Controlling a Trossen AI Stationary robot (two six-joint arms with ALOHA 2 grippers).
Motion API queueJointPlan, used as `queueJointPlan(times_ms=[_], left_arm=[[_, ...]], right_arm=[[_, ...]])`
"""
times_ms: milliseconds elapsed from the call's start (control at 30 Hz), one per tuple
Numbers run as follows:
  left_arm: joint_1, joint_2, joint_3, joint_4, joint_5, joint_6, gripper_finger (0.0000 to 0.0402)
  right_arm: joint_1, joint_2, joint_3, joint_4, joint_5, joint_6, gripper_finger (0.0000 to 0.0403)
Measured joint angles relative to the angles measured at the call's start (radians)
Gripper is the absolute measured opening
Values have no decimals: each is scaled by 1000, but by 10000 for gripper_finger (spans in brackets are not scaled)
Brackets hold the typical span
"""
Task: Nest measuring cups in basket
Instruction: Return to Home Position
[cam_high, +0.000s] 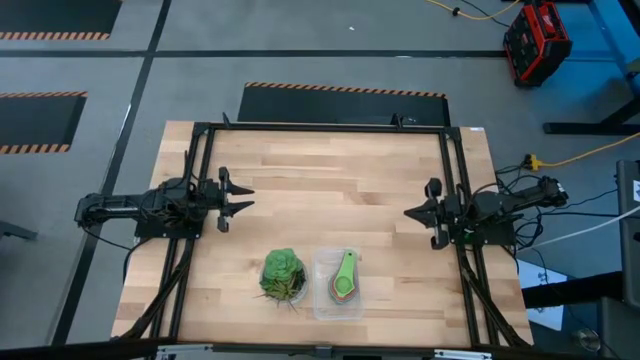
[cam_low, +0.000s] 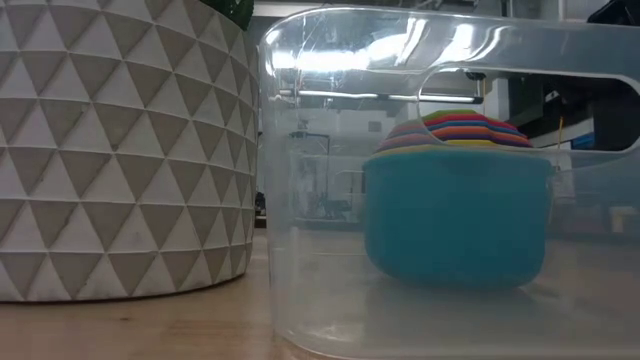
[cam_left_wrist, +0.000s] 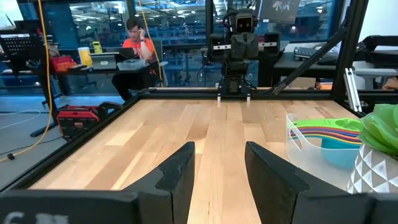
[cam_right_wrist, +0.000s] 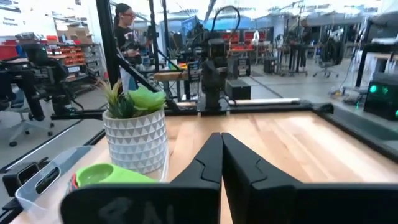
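Note:
The measuring cups (cam_high: 342, 278) sit stacked one inside another in the clear basket (cam_high: 324, 300) near the table's near edge, a green one on top with its handle pointing to the far side. In the low view the blue outer cup (cam_low: 455, 215) rests on the basket's floor behind the clear wall (cam_low: 300, 200), with coloured rims above it. My left gripper (cam_high: 245, 198) hovers open at the table's left side, my right gripper (cam_high: 408, 213) shut at the right side. Both are well away from the basket.
A green leafy ball in a white patterned pot (cam_high: 283, 275) stands just left of the basket, close to it. A black frame (cam_high: 320, 128) runs round the table's edges. Bare wood lies between the two grippers. People stand in the room beyond the table.

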Motion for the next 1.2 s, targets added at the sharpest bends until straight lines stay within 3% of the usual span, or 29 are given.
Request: queueJointPlan(times_ms=[233,500,800,933,1200], left_arm=[[0,0,0,0,0,0,135],[0,0,0,0,0,0,135],[0,0,0,0,0,0,135],[0,0,0,0,0,0,135],[0,0,0,0,0,0,135]], right_arm=[[-15,-1,0,57,-8,-173,7],[-182,-1,0,66,-197,-299,7],[-369,-1,0,-29,-361,-239,7],[-389,1,0,-40,-415,-212,7],[-389,1,0,-40,-413,-207,7]])
